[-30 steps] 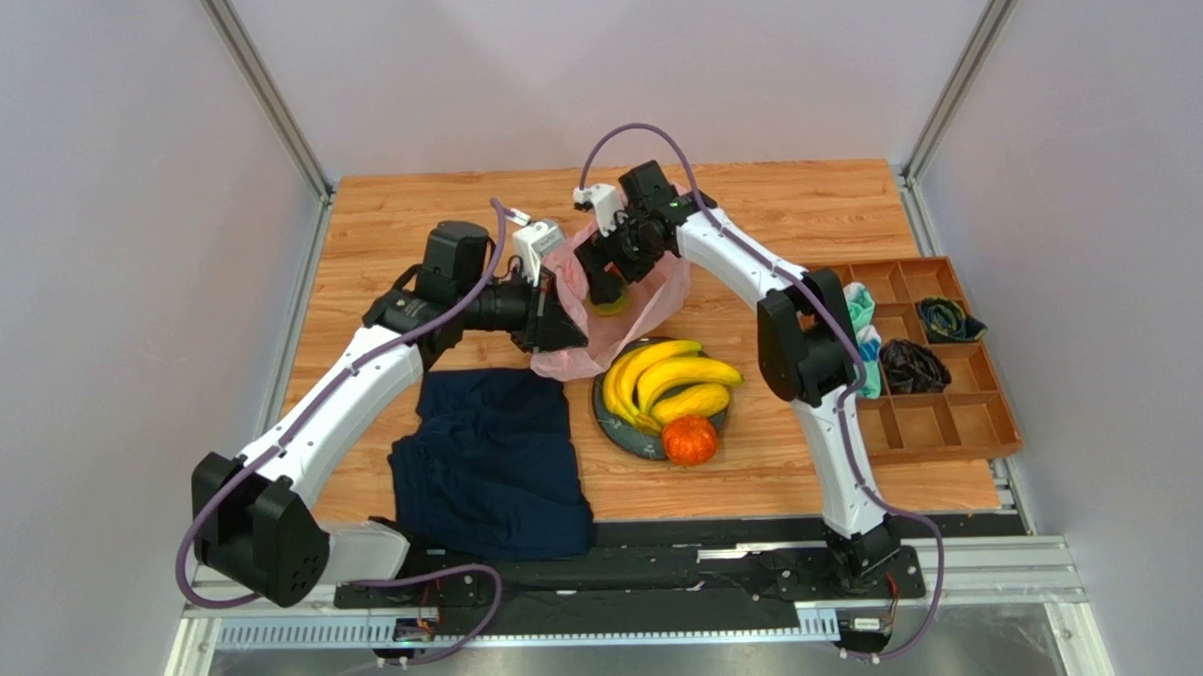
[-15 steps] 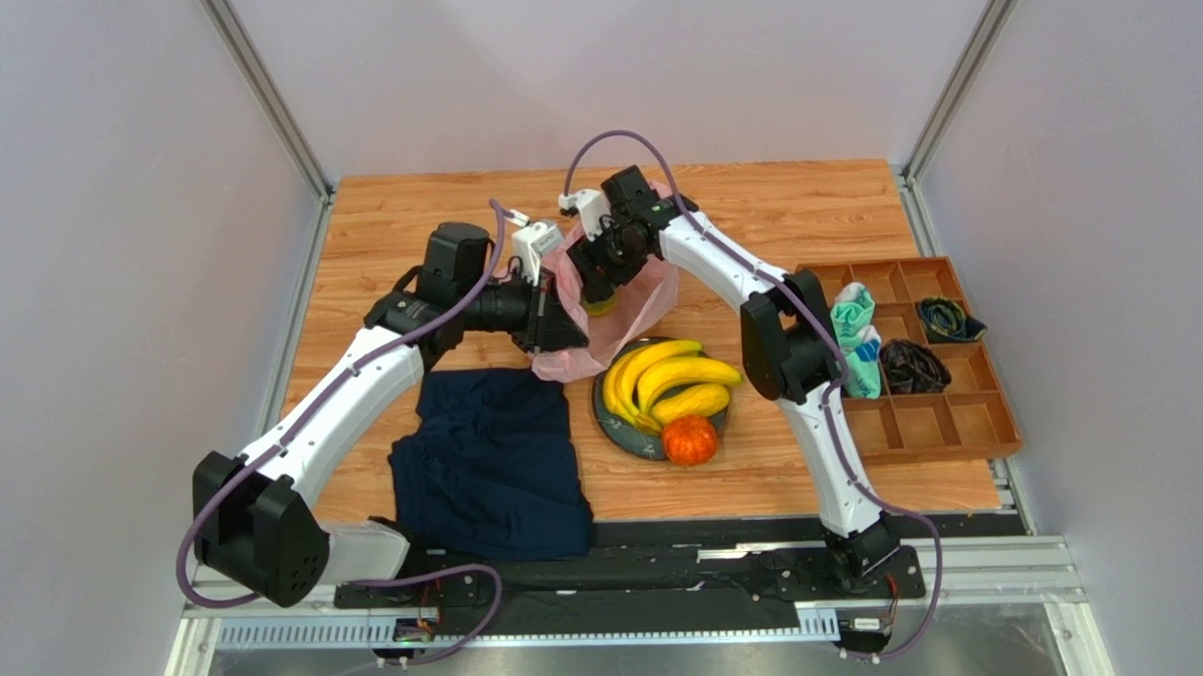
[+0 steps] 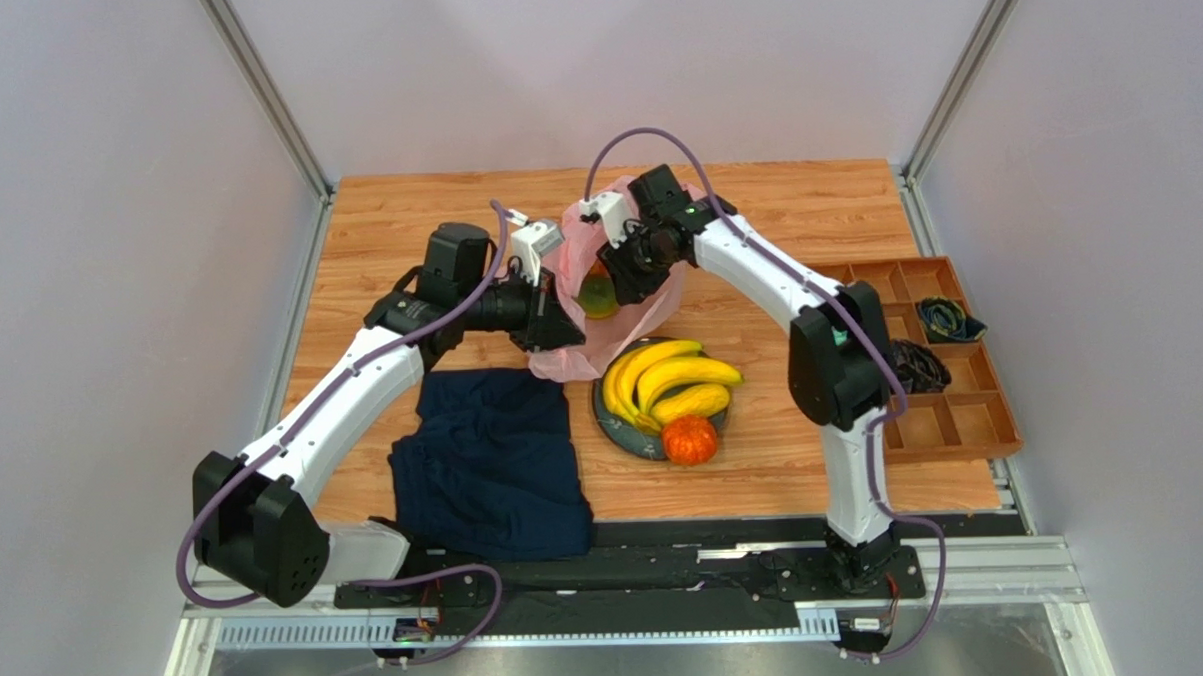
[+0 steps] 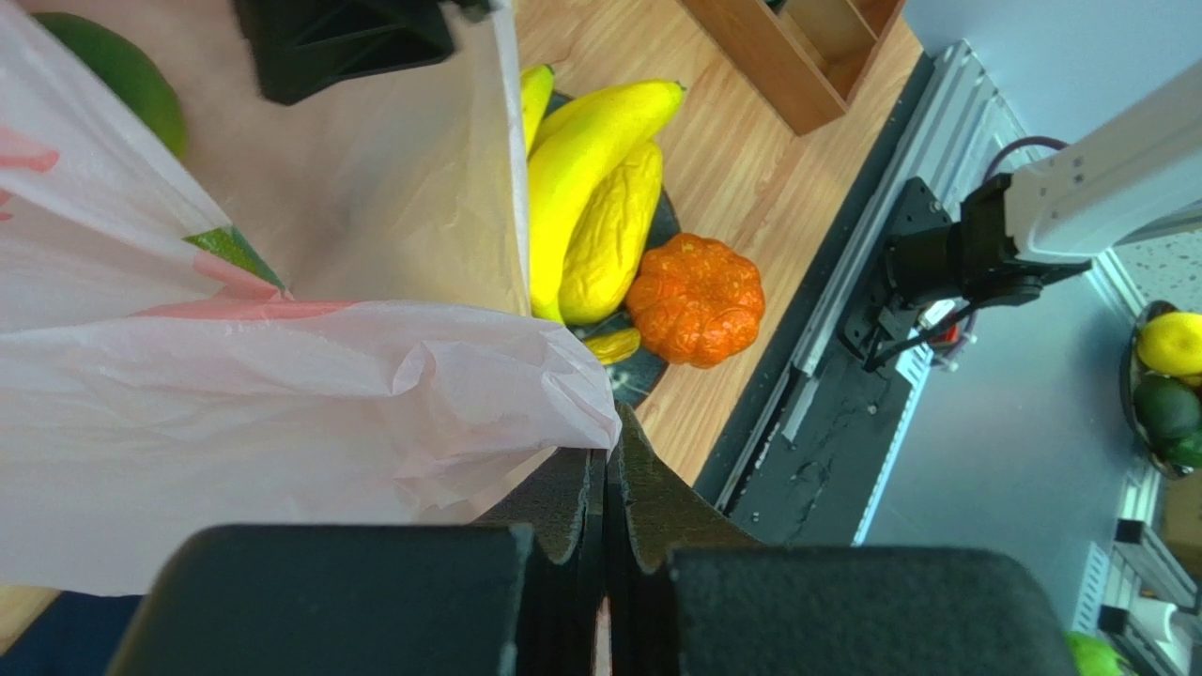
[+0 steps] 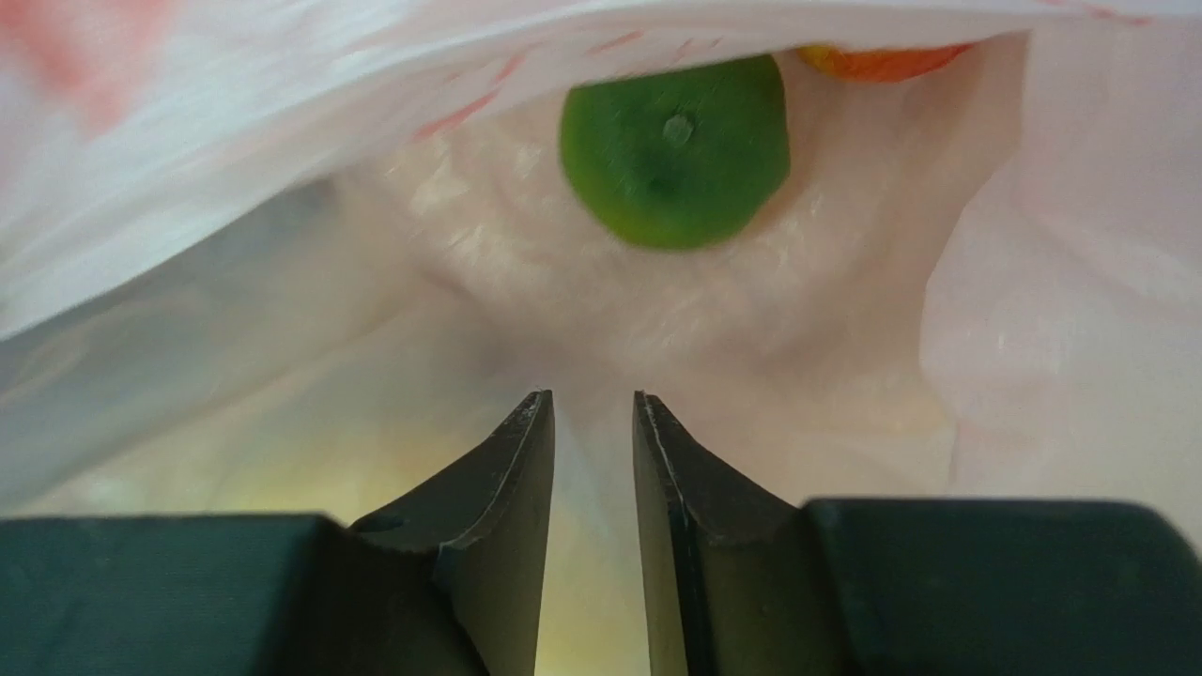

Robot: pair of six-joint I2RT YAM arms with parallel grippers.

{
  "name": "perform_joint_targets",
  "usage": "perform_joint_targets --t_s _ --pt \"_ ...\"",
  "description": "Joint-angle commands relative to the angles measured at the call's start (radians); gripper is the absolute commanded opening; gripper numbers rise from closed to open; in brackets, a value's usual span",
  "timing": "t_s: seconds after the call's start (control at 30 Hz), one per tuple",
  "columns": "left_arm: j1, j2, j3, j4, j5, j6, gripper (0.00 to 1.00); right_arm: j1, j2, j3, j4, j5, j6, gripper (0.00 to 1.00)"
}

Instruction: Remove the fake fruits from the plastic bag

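Observation:
The pink plastic bag lies behind the plate, its mouth held up. My left gripper is shut on the bag's edge; a pink sliver shows between the pads. My right gripper is inside the bag, its jaws a narrow gap apart with only film behind them. A green round fruit sits deeper in, beyond the fingertips, with an orange-red one behind it. On the dark plate rest a banana bunch, a bumpy yellow piece and an orange ribbed fruit.
A folded dark navy cloth lies at the near left of the plate. A brown compartment tray with small items stands at the right edge. Both arms meet over the bag at mid-table.
My right gripper's jaws have narrowed from wide to a small gap, and its wrist has shifted slightly right at the bag mouth. The left arm has kept its hold.

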State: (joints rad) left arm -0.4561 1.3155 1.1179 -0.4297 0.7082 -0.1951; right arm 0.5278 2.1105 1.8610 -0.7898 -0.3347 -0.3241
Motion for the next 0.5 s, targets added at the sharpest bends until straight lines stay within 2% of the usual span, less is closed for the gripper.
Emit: perform_joint_targets --t_s 0.0,0.03,0.07,0.17,0.2,0.27,0.37,0.47 --pt "-0.003 -0.01 0.034 0.005 -0.027 0.042 0.0 0.0 -0.2 -0.097 0.014 -0.027 -0.033 0.31" --pt "-0.003 -0.01 0.039 0.002 -0.029 0.043 0.0 0.0 -0.219 -0.141 0.02 -0.029 -0.032 0.32" --pt "-0.003 -0.01 0.042 -0.001 -0.03 0.043 0.0 0.001 -0.233 -0.163 0.033 -0.033 -0.026 0.39" --pt "-0.003 -0.022 0.059 -0.024 0.003 0.019 0.0 0.006 -0.238 -0.175 0.066 -0.014 -0.007 0.48" --pt "-0.004 -0.048 0.071 -0.024 0.084 0.014 0.0 0.005 -0.23 -0.16 0.049 0.0 0.012 0.49" --pt "-0.035 -0.077 0.083 -0.017 0.138 0.005 0.0 0.005 -0.218 -0.141 0.029 0.051 0.026 0.52" --pt "-0.047 -0.107 0.082 -0.073 0.111 0.02 0.0 0.003 -0.253 -0.192 0.038 0.045 0.019 0.55" --pt "-0.047 -0.125 -0.016 -0.136 0.032 0.03 0.0 0.015 -0.247 -0.23 0.078 0.0 0.029 0.58"
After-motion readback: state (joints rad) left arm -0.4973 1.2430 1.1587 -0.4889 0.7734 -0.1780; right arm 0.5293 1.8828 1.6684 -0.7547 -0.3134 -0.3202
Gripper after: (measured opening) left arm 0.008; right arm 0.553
